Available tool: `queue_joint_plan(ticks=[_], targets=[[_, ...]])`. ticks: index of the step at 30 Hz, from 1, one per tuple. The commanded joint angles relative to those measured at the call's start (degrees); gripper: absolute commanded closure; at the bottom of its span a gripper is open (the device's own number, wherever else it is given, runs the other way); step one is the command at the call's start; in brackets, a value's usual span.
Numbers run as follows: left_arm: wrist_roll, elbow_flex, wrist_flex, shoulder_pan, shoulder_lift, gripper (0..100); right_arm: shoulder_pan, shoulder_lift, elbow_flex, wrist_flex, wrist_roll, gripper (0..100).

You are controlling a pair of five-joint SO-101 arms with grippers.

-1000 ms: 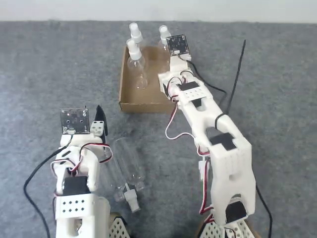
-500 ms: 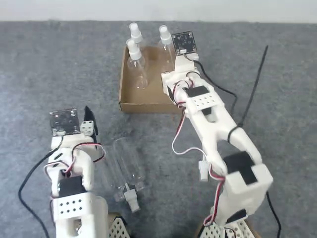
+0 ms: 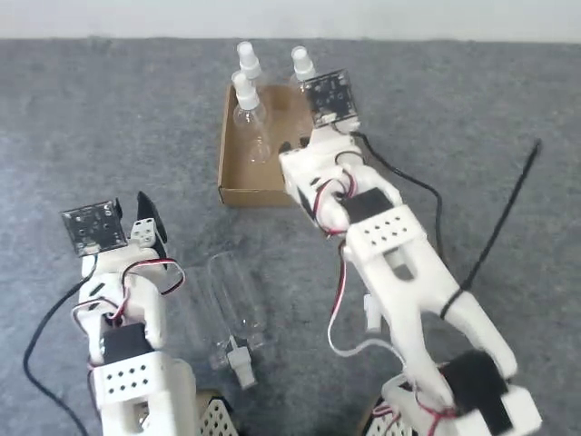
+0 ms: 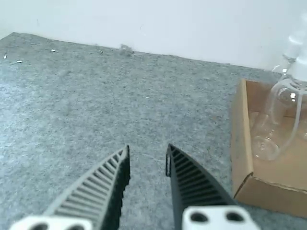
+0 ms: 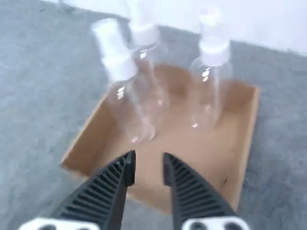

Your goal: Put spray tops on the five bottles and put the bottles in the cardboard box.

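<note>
3 capped bottles [image 3: 249,113] stand in box [image 3: 259,194], far centre; 2 bottles [image 3: 238,295] lie on carpet [image 3: 109,118], nearer. Right gripper [image 5: 147,155] over box's near edge, jaws slightly parted, empty. Left gripper [image 4: 147,149] above carpet, likewise parted, empty.

Grey carpeted desk [image 3: 109,118]
On it: a cardboard box [image 3: 238,193], two clear bottles [image 3: 238,295] lying side by side, a white spray top [image 3: 241,363] at their necks.

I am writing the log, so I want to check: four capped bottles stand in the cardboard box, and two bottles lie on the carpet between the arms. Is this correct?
Not four: the high view shows three capped bottles standing in the cardboard box. Two bottles do lie on the carpet, as you wrote.
</note>
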Motion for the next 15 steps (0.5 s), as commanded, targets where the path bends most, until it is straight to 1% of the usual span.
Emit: queue_joint_plan(ticks=[1, 7, 10, 13, 15], targets=[[0.70, -1.89, -1.76, -0.35, -0.79, 88, -3.30, -7.78, -0.79, 7.78, 0.53, 87.9], [0.70, -1.89, -1.76, -0.35, -0.79, 88, -8.40, -12.79, -0.53, 16.40, 0.09, 87.6], [0.70, -1.89, -1.76, -0.44, -0.79, 88, -11.03, -14.64, -0.53, 21.05, -0.09, 83.1], [0.70, -1.89, -1.76, -0.44, -0.79, 88, -13.23, -15.87, -0.53, 25.36, -4.66, 77.5], [0.70, -1.89, -1.76, -0.44, -0.79, 88, -14.55, -15.87, -0.53, 27.12, -7.47, 75.7]])
